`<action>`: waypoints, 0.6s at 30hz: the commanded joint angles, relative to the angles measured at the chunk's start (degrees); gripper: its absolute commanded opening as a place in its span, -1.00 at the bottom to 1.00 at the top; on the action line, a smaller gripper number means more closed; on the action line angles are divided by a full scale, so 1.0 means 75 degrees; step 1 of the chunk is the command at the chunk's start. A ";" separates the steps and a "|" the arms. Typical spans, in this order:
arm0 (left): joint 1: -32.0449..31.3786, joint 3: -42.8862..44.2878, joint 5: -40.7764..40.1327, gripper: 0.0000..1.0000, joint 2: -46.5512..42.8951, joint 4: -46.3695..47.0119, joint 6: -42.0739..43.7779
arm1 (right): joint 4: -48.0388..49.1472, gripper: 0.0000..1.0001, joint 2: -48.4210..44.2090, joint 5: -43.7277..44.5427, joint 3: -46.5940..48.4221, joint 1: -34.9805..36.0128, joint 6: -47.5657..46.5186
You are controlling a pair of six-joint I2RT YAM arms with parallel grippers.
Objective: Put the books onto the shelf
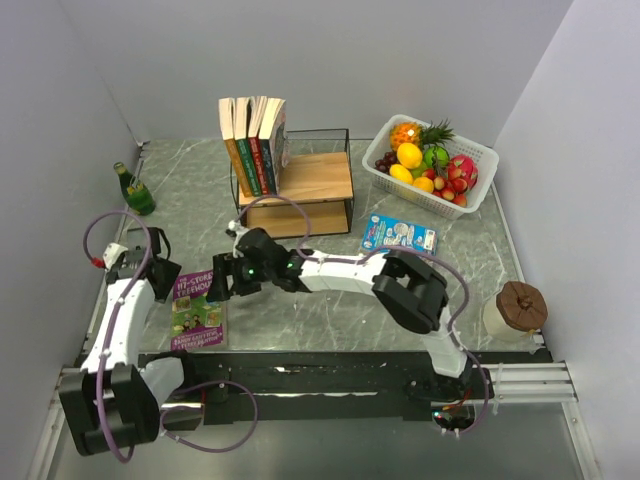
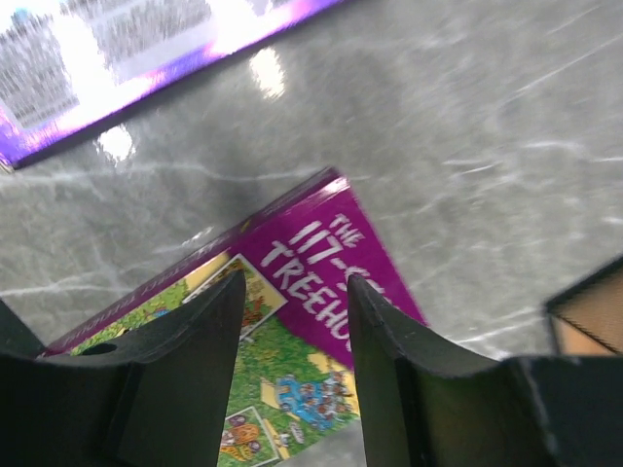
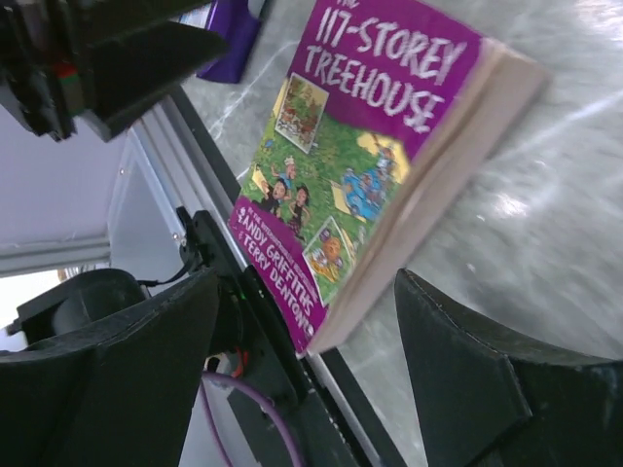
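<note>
A purple "117-Storey Treehouse" book (image 1: 198, 308) lies flat on the marble table at the front left, cover up. My left gripper (image 1: 165, 280) hovers over its left edge, fingers apart, and the cover (image 2: 311, 253) shows between them with nothing gripped. My right gripper (image 1: 222, 278) is at the book's right side, jaws wide. The book's page edge (image 3: 428, 204) faces this gripper (image 3: 307, 282) and neither pad touches it. Several books (image 1: 255, 145) stand upright on the left end of the shelf (image 1: 315, 180), a wooden rack in a black wire frame.
A white basket of fruit (image 1: 478, 185) stands at the back right and a blue packet (image 1: 398, 234) lies in front of it. A green bottle (image 1: 133, 190) stands at the left wall. A brown-lidded cup (image 1: 520, 310) is at the right. A blurred purple-edged flat thing (image 2: 97, 68) lies beyond the book.
</note>
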 commanded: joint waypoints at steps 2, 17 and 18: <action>0.0050 -0.0006 0.0143 0.02 0.0606 -0.0414 -0.0327 | -0.0506 0.61 0.0908 -0.0082 0.0976 0.0069 0.0017; 0.0097 -0.0322 0.0282 -0.01 0.0983 -0.0227 -0.0574 | -0.1704 0.29 0.2340 -0.0175 0.2676 0.0315 -0.0007; 0.0097 -0.0345 0.0306 -0.02 0.0947 -0.0181 -0.0527 | -0.1680 0.19 0.2364 -0.0210 0.2676 0.0315 0.0086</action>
